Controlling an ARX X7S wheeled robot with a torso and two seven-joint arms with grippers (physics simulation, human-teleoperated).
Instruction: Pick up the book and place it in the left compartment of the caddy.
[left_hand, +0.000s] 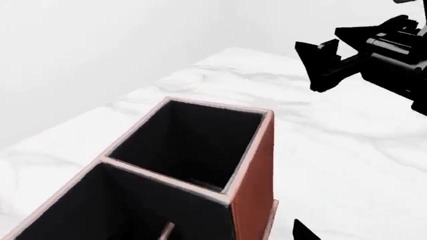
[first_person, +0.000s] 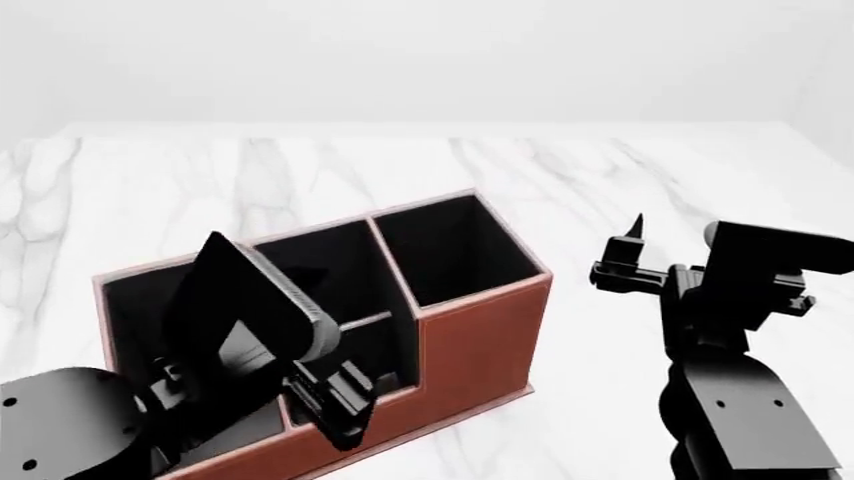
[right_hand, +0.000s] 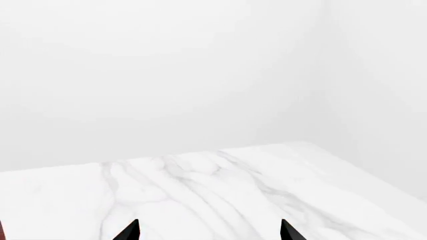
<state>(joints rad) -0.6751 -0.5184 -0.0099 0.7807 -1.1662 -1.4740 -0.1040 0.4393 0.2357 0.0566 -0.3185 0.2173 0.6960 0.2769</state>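
The left end effector (first_person: 287, 375) is empty, open, above the caddy (first_person: 474, 345). The right end effector (first_person: 627, 262) waits empty, open wide, over the worktop (first_person: 601, 180).
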